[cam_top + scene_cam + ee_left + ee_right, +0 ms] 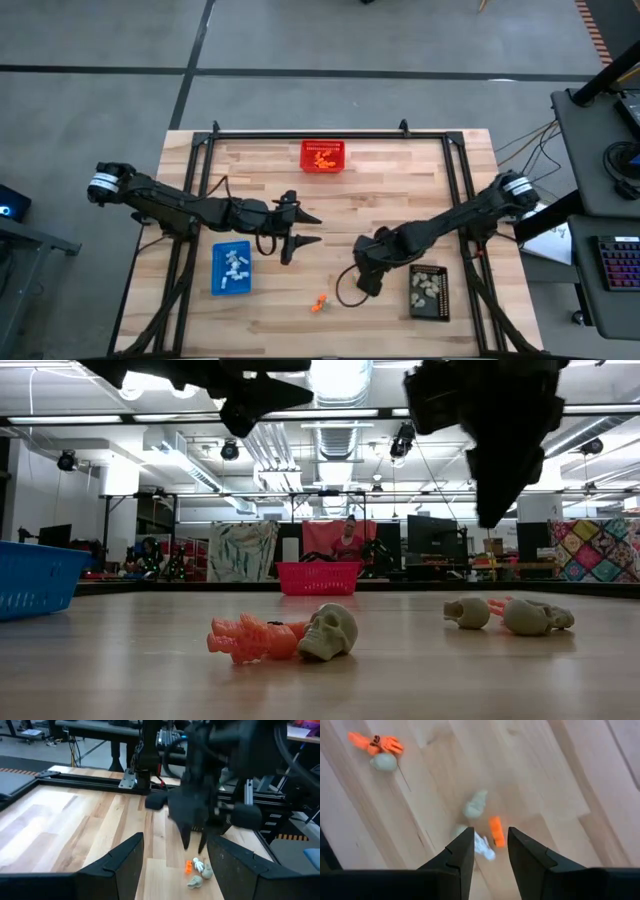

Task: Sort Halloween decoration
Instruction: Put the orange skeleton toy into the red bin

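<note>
Right claw [489,851] part-open, empty, above trinket cluster: orange piece [496,831], white figure [483,845], beige skull [476,804]. Second pile [318,304] at seven o'clock. Trinkets look light, rigid, slippery; pinch orange piece across its middle. Left claw [308,228] open, waiting.

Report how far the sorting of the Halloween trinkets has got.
Done: white pieces lie in the blue rectangular tray, pale ones in the black rectangular tray, orange ones in the red mesh basket.
In hand: the open right gripper hangs empty above a small loose cluster.
Left: that cluster and the orange-and-pale pair. The left gripper waits open.
</note>
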Robot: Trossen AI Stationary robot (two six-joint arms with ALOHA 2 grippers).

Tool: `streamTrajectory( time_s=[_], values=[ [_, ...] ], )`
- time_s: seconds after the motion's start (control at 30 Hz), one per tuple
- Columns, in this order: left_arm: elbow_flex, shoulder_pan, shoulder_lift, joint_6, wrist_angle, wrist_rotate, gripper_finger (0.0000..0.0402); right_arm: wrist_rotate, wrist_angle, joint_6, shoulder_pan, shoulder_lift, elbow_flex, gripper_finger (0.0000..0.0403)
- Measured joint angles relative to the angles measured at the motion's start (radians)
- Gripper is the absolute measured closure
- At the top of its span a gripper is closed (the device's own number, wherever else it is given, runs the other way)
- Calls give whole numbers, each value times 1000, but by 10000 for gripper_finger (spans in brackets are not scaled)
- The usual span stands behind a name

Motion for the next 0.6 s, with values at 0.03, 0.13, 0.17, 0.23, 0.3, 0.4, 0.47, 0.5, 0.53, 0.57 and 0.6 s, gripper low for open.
streamTrajectory(
  time_s=[0.03,0.13,0.17,0.23,0.3,0.4,0.47,0.5,0.53,0.57,0.6],
  values=[
    [0,0,-12,1,-11,0,200,-2,0,-8,-1,22,19,294],
    [0,0,-43,1,-51,0,200,-2,-3,-16,-5,80,75,294],
    [0,0,-51,1,-57,0,200,-2,-16,-17,-7,101,96,294],
    [0,0,-59,-1,-71,0,200,-2,-57,-18,-8,140,138,296],
    [0,0,-59,-10,-81,0,200,-2,-106,-18,-9,179,180,297],
    [0,0,-56,-22,-87,0,200,-1,-148,-18,-9,227,228,298],
    [0,0,-53,-22,-105,1,200,-1,-160,-18,-9,255,254,298],
    [0,0,-52,-23,-110,1,200,-1,-160,-18,-9,265,263,298],
    [0,0,-52,-23,-110,1,200,-2,-160,-17,-9,271,267,298],
    [0,0,-53,-23,-110,1,200,-1,-165,-11,-9,281,274,298],
    [0,0,-53,-22,-109,1,200,-1,-163,-6,-9,283,278,298]
  ],
)
